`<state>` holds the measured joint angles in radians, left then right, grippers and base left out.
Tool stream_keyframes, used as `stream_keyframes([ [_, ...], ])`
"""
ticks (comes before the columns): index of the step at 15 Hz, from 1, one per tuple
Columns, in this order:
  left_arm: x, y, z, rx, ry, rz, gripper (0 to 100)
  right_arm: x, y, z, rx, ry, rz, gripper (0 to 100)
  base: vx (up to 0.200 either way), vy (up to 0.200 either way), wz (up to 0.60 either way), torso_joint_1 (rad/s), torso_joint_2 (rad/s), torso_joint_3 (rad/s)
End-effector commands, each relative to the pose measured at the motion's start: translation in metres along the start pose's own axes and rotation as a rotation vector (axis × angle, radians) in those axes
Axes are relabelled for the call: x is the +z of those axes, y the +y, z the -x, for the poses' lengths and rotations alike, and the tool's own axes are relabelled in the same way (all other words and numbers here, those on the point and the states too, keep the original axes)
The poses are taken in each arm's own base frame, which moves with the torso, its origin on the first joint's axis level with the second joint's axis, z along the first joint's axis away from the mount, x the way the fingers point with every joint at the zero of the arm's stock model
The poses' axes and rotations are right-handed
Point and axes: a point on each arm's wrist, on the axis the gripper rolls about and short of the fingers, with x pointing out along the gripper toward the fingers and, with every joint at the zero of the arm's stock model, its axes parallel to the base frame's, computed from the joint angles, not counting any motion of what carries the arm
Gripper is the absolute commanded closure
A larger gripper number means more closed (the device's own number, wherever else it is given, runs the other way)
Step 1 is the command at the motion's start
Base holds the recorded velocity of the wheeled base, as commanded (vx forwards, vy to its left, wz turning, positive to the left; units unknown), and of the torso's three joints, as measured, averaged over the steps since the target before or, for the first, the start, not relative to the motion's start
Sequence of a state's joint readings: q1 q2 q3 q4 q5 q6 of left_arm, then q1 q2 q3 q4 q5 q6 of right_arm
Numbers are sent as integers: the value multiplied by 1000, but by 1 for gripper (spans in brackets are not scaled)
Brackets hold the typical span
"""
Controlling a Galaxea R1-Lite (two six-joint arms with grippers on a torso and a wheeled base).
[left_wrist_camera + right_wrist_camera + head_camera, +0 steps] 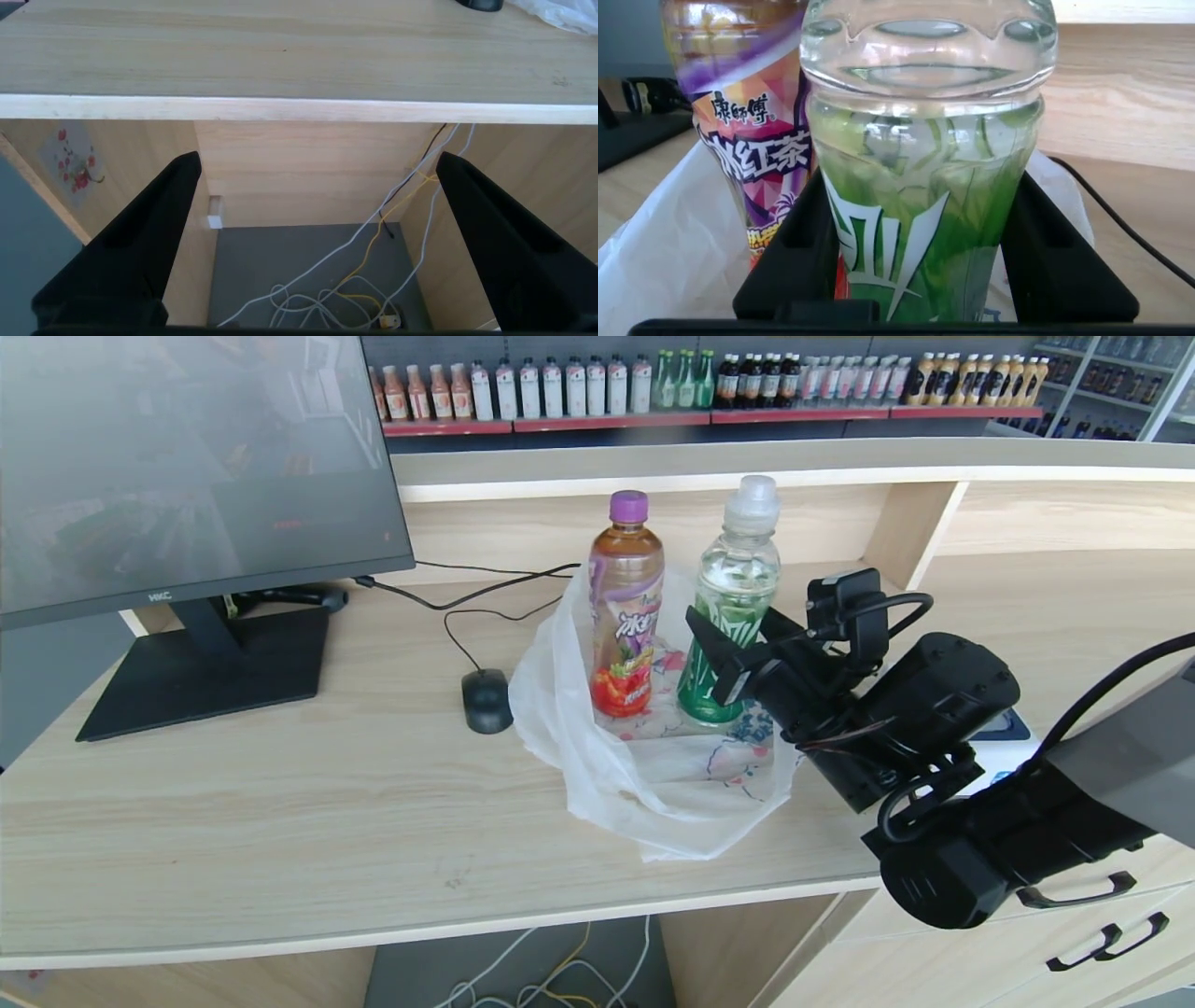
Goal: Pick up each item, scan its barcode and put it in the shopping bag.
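The green-labelled clear bottle (738, 607) stands upright within the right claw (711, 658), on the white shopping bag (653, 784); the purple-capped tea bottle (625, 607) stands upright just beside it.

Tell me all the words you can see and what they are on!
tea bottle: large clear characters on its purple label, a product name, not quoted.
green bottle: white slanted strokes on its green label, no clear word.
monitor: small brand mark on its bottom edge, not quoted.
shelf bottles: labels too small to read.
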<state>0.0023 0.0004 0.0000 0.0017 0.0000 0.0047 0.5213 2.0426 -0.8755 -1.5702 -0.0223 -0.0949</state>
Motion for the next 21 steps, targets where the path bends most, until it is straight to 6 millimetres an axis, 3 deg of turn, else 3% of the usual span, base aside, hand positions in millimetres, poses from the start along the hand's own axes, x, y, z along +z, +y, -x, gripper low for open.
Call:
stream_keyframes([
  [1,0,0,0,1,-1,0,0,-2,0,0,-5,5,0,100,0,0,0,0,0,0],
  [3,0,0,0,1,-1,0,0,-2,0,0,-12,7,0,100,0,0,0,0,0,0],
  [4,0,0,0,1,-1,0,0,-2,0,0,-14,7,0,0,0,0,0,0,0,0],
  [8,0,0,0,1,-1,0,0,1,0,3,-17,6,0,0,0,0,0,0,0,0],
  [16,0,0,0,1,-1,0,0,47,-5,32,-19,-45,0,0,0,0,0,0,0,0],
  [18,0,0,0,1,-1,0,0,71,-7,46,-23,-86,-1,0,0,0,0,0,0,0],
  [21,0,0,0,1,-1,0,0,119,-14,110,-33,-145,4,0,0,0,0,0,0,0],
])
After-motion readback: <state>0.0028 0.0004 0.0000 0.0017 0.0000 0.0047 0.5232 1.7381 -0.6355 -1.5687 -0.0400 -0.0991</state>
